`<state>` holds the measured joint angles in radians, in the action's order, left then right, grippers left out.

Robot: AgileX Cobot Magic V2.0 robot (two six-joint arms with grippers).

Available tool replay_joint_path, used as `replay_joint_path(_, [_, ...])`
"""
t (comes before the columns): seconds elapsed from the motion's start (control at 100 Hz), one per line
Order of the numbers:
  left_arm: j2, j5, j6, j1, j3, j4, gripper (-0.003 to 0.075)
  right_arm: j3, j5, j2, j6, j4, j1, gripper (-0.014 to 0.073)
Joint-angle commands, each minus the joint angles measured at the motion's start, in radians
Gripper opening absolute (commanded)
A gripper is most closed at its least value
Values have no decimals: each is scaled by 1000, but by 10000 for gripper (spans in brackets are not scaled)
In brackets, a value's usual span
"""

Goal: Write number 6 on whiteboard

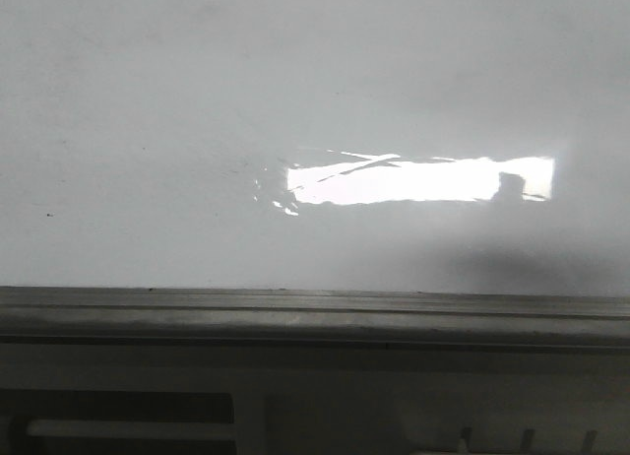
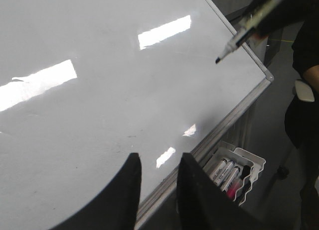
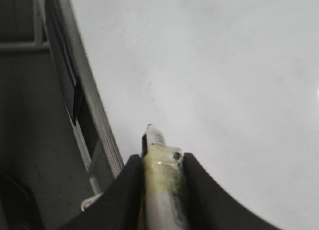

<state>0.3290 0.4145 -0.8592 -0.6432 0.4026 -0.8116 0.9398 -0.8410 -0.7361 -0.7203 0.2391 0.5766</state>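
Right gripper (image 3: 159, 163) fills the bottom centre of the right wrist view, jaws clamped snug on the marker (image 3: 158, 160), pads touching its barrel both sides, tip poking out toward the whiteboard (image 3: 224, 80). Whiteboard takes most of every view; grey frame edge (image 1: 315, 302) runs across the lower part of the front view. No number 6 visible anywhere, board reads blank apart from glare patches and faint smudges. Left wrist view shows the marker tip (image 2: 219, 59) at upper right, off the surface, near the board's corner. Left gripper (image 2: 159, 163) at bottom centre of its view: jaws parted by a narrow gap, holding nothing, over the board edge. Marker tray (image 2: 234, 175) sits beyond the frame, lower right. Risks, my read: start point so close to the corner could run the stroke off the frame; barrel could slip or tilt in the jaws under contact pressure, giving a broken line; too much press could skid the tip on the glossy surface.
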Motion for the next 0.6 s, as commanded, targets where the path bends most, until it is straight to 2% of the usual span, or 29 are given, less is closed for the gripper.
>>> replay_joint_path(0.0, [8,-49,9,2,29,-39,156,92,11,-3,347,-62,-5,-43])
replay_joint_path(0.03, [8,-49,9,2,29,-44,156,100,6,-3,431,-64,-5,-43])
replay_joint_path(0.1, [8,-49,9,2,29,-56,156,101,2,1,532,-46,-5,-43])
replay_joint_path(0.2, [8,-49,9,2,29,-59,156,54,21,10,535,4,-1,-41])
replay_joint_path(0.39, [8,-49,9,2,29,-63,156,-166,148,104,535,16,-1,-41])
replay_joint_path(0.59, [8,-51,9,2,29,-68,156,-357,401,199,535,-2,-1,-41])
